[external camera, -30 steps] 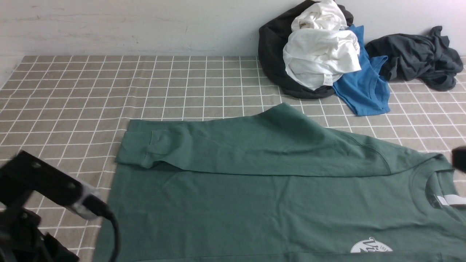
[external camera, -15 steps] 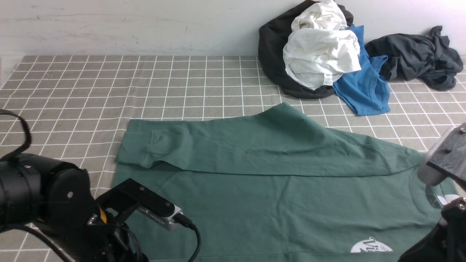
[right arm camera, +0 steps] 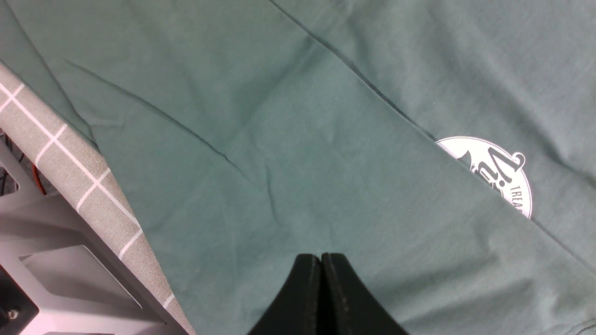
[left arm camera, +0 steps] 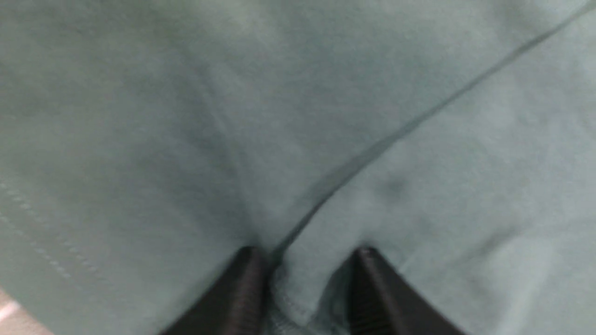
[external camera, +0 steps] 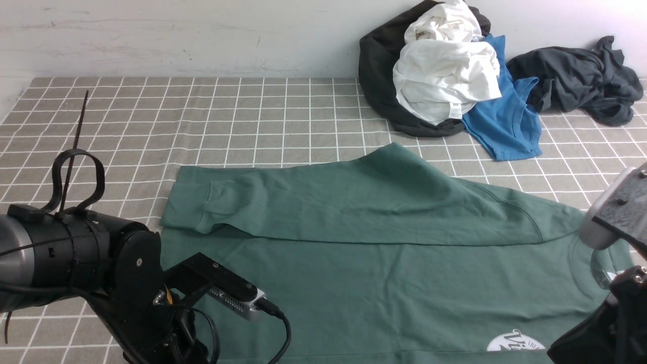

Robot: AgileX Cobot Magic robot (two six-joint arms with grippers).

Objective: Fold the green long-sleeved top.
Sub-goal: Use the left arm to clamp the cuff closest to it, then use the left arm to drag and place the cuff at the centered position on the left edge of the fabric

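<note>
At the near side of the mat [external camera: 252,121], the left arm [external camera: 136,273] leans over the green top [external camera: 328,293]. A second ago it was only at the left edge; now it has come in further. The right arm [external camera: 601,328] was just a dark bit at the right edge then, and now it covers part of the neck.

The left gripper [left arm camera: 307,265] has its tips part way apart, with a bunched bit of green cloth between them. I cannot tell if it is pinching it tight. The right gripper [right arm camera: 321,260] has its tips together, over the green cloth, and holds nothing.

The front view hides the tips of the left one; the wrist views show both. The top lies on the mat, its far sleeve [external camera: 354,212] laid across the body. The sleeve and the white logo [external camera: 515,342] have stayed put.

Far back on the right is the blue shirt [external camera: 510,126]. White cloth [external camera: 445,76] sits on black cloth [external camera: 376,65] beside it, and a dark grey heap [external camera: 576,81] is on its other side.
</note>
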